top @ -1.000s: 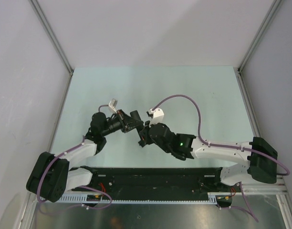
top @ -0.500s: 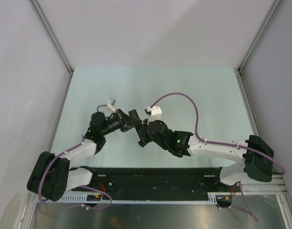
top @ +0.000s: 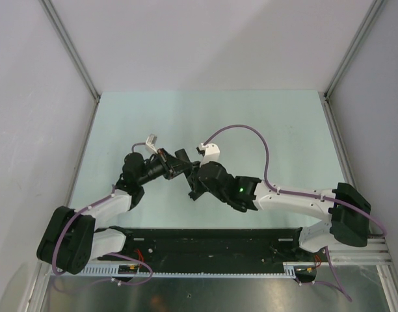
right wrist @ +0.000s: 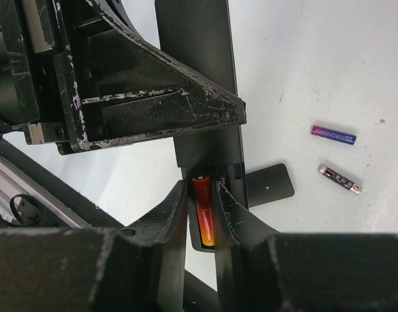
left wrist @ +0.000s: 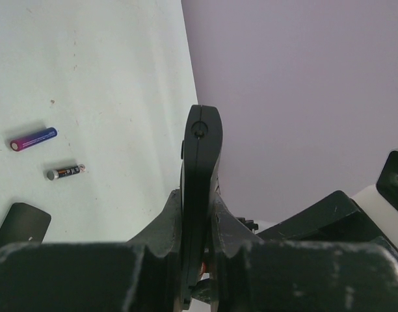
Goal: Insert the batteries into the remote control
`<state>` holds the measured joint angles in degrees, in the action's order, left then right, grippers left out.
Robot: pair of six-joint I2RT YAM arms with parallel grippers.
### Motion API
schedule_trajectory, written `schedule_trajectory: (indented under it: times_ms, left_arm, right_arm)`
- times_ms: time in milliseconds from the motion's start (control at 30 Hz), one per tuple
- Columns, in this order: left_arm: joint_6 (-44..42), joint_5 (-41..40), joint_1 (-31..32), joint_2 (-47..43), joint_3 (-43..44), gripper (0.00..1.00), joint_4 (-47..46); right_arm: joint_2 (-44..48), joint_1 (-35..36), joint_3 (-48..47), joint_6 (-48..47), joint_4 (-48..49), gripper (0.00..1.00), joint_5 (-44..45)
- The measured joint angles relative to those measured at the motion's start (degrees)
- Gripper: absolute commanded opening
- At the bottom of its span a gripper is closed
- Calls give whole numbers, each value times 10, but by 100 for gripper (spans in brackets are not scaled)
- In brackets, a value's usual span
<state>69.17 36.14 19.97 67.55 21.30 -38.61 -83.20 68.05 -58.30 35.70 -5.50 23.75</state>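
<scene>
Remote control point(left wrist: 200, 156) clamped in left claw point(left wrist: 198, 211); only right wrist view shows right claw point(right wrist: 203, 195) opening around red battery point(right wrist: 204, 218).

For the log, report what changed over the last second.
The right arm shifted slightly left, toward the left arm; the right end effector is opening around the red battery at the remote. A release is starting. The left arm and left end effector, shut on the remote, stayed put.
</scene>
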Motion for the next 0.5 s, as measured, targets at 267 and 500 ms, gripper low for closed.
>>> schedule_trajectory:
  times_ms: [267,500]
  left_arm:
    - [14,0,3,8,-6,0,-35]
    - [14,-15,5,18,-8,0,-56]
  right_arm:
    - [0,0,-22,10,-40,31,3]
    - [1,-2,-29,19,-73,42,-3]
